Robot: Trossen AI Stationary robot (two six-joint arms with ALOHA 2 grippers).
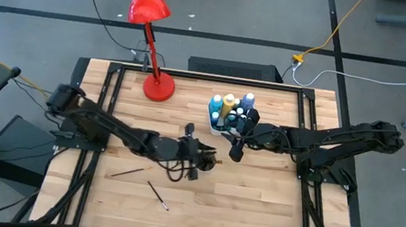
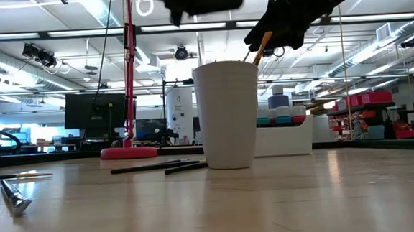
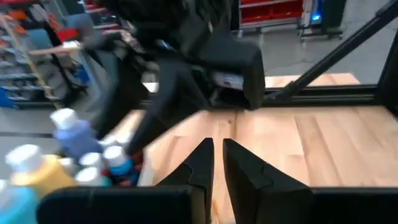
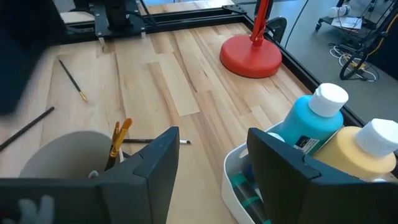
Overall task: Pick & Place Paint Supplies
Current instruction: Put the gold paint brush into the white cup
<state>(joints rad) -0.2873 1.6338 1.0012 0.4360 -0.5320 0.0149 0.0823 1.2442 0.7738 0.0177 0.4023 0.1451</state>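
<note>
High view: left gripper point(image 1: 205, 160) at frame centre, right gripper point(image 1: 236, 150) just right of it, bottles in the tray point(image 1: 215, 124) above.

Low view: white cup point(image 2: 227, 115) centre, brushes point(image 2: 262, 46) sticking out; more brushes point(image 2: 156, 166) lie left.

Left wrist: jaws slightly apart, empty, probably just released.

Right wrist: jaws about half open, nothing held, over cup and tray.

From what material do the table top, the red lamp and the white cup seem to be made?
Table top: likely wood with a pale matte finish, since plank seams and grain show. Red lamp: probably painted metal, since its round base is smooth with a soft sheen, though plastic is possible. White cup: matte and opaque, perhaps paper or plastic; the pictures leave this open.
</note>
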